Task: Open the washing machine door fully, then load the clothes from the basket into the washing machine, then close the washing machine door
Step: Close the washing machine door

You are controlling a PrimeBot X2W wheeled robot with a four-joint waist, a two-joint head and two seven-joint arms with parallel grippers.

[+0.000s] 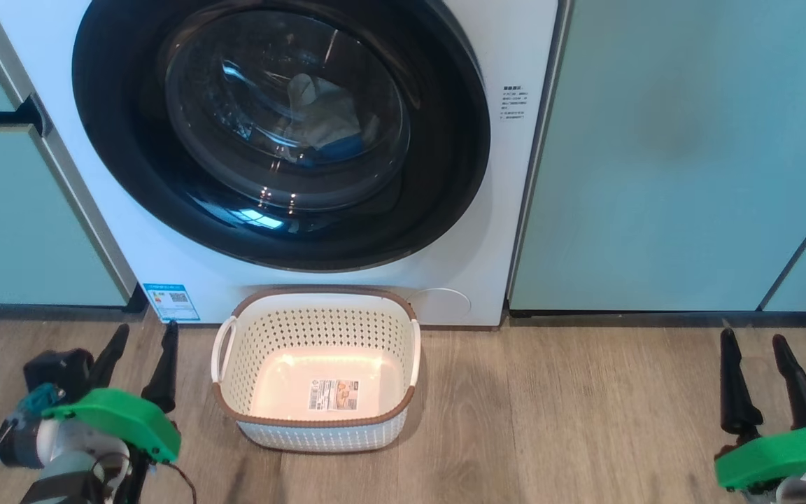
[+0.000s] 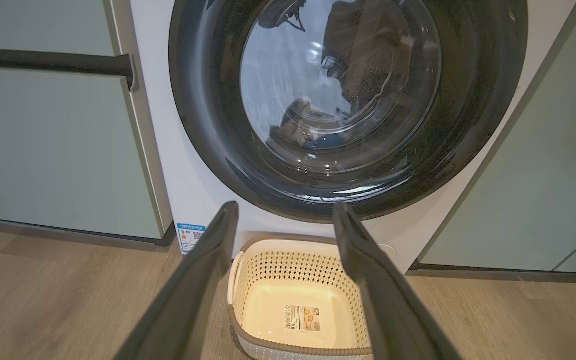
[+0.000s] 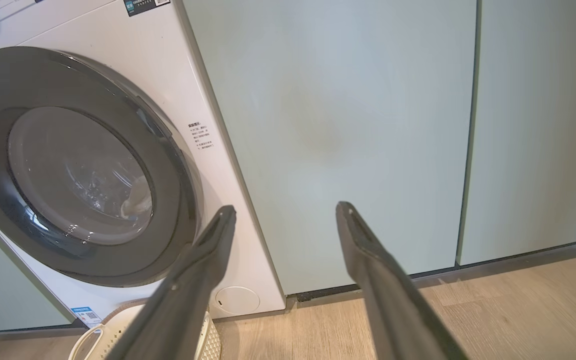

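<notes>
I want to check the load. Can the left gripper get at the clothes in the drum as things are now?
Probably not. The washing machine door looks shut, so its glass lies between the open left gripper and the clothes.

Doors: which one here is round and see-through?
The washing machine door, with a glossy black rim and clear glass middle. The pale green cabinet doors on both sides are flat, straight-edged and solid.

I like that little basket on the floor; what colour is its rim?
The basket rim is brown, above cream walls; the head view shows it best.
</notes>
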